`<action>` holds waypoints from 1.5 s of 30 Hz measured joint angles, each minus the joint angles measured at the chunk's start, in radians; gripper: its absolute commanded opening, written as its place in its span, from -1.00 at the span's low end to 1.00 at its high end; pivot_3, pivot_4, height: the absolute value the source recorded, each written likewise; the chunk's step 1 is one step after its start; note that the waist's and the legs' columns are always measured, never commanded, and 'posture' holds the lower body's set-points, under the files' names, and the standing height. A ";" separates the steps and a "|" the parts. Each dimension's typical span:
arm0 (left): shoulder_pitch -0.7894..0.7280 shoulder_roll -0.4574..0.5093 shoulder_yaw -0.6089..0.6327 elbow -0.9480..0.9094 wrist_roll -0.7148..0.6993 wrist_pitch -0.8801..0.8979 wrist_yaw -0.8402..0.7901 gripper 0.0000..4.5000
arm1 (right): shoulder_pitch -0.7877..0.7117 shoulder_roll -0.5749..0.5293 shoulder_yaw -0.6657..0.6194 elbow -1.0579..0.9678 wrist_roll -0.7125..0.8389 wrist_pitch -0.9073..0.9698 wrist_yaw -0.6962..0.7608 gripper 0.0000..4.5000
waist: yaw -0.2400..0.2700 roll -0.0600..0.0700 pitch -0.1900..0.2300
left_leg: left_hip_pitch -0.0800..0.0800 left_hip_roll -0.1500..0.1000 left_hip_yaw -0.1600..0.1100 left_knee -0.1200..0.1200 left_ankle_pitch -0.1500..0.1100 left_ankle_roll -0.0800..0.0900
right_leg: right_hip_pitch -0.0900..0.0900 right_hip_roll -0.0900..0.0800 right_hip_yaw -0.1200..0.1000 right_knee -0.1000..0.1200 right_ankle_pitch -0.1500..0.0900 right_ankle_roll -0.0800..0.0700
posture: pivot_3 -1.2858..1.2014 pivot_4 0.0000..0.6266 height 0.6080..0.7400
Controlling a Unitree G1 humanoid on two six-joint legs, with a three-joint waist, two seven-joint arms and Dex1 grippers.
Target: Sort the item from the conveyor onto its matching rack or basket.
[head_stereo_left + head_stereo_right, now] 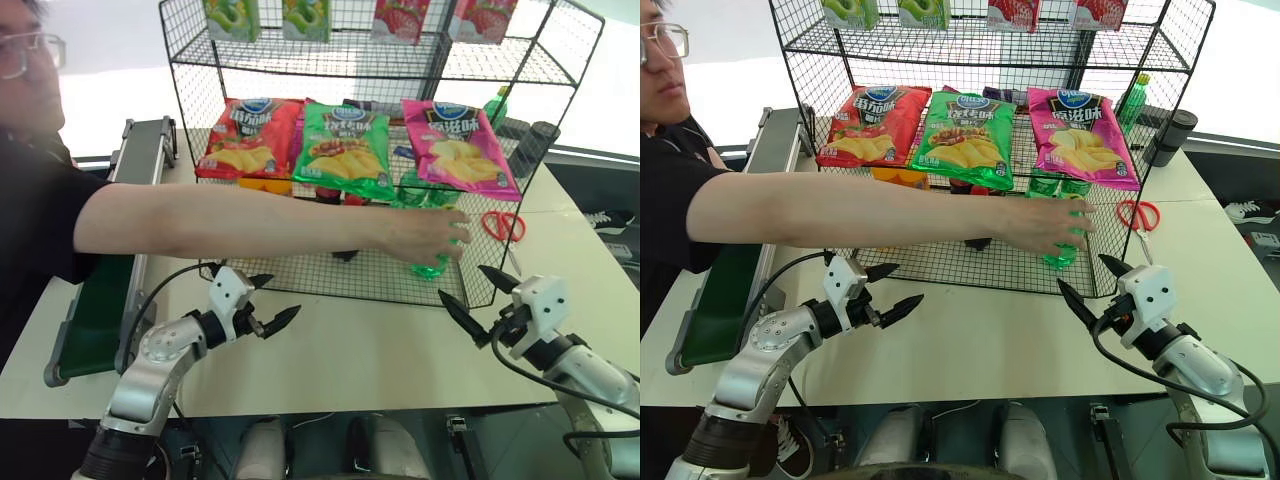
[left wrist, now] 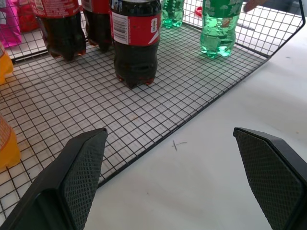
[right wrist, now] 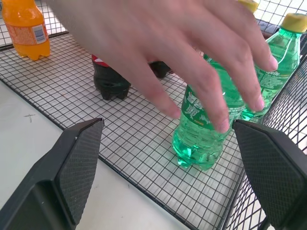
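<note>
1. The green bottle (image 3: 201, 129) stands upright on the bottom shelf of the wire rack (image 1: 520, 120), close to that shelf's front right corner, with a person's hand (image 1: 425, 235) wrapped over its upper half. If either arm advances now, it could strike the hand or the forearm stretched across the front of the rack.
2. The right gripper (image 1: 478, 298) hovers over the white table (image 1: 370, 350) just outside the rack's front right corner, its fingers spread wide and empty. A push forward from here risks catching a fingertip in the mesh or on the corner post.
3. The left gripper (image 1: 268, 300) is likewise spread and holding nothing, near the front edge of the shelf toward its left side. Ahead of it stands a cola bottle (image 2: 135, 40); a careless reach could topple it.
4. A second green bottle (image 3: 280, 57) stands behind the first, further back along the right edge, and an orange bottle (image 3: 26, 28) sits further left. Knocking the front bottle could tip it into its neighbour.
5. The conveyor (image 1: 105, 290) runs along the table's left edge; I cannot see an item on its visible stretch, so reaching there may find nothing.
</note>
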 measured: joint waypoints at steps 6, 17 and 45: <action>-0.014 -0.002 -0.004 0.000 0.000 0.002 -0.004 1.00 | 0.000 0.000 0.007 -0.029 -0.002 0.007 -0.013 0.98 | 0.001 0.000 0.000 | 0.000 0.000 0.000 0.000 0.000 0.000 | 0.000 0.000 0.000 0.000 0.000 0.000 | 0.03 -0.52 0.92; -0.027 -0.023 -0.034 0.005 0.004 0.002 -0.008 1.00 | -0.005 0.000 0.010 -0.028 -0.004 0.008 -0.016 0.98 | 0.000 0.000 0.000 | 0.000 0.000 0.000 0.000 0.000 0.000 | 0.000 0.000 0.000 0.000 0.000 0.000 | 0.03 -0.52 0.92; 0.192 -0.026 0.358 -0.157 -0.081 0.032 0.217 1.00 | -0.329 0.004 0.202 0.238 -0.041 -0.058 0.117 0.98 | -0.002 0.000 0.000 | 0.000 0.001 0.000 0.000 0.000 0.000 | 0.000 0.000 0.000 0.000 0.000 0.000 | 0.03 -0.52 0.92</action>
